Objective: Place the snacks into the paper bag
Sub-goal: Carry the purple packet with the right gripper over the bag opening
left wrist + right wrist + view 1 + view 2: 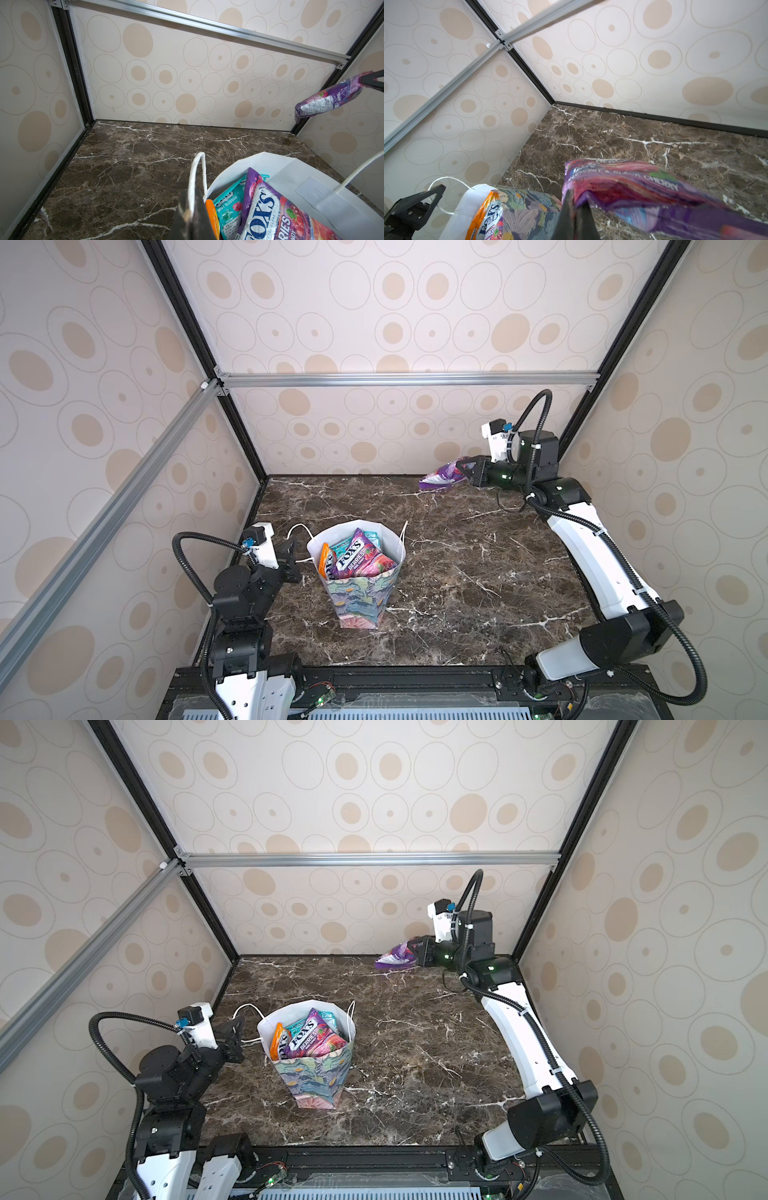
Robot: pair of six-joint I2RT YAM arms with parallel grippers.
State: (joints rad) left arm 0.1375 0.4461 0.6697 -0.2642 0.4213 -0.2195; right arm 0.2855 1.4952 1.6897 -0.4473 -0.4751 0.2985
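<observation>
Seemingly to steady the packet-filled paper bag point(359, 597), the left gripper point(296, 560) is pinched shut on its cord handle point(300, 526), while the right gripper point(464, 470), clamped on a purple packet point(438, 480), holds it aloft near the back wall point(374, 435).

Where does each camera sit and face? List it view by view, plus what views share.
Top views: high at the front, looking down on the marble table; left arm and right arm in frame.
Left wrist: on the left arm, facing the back wall over the paper bag; left end effector shows, shut on its handle.
Right wrist: on the right arm, facing the back-left corner; right end effector grips the purple packet.
Shared: all views show bag and packet.
</observation>
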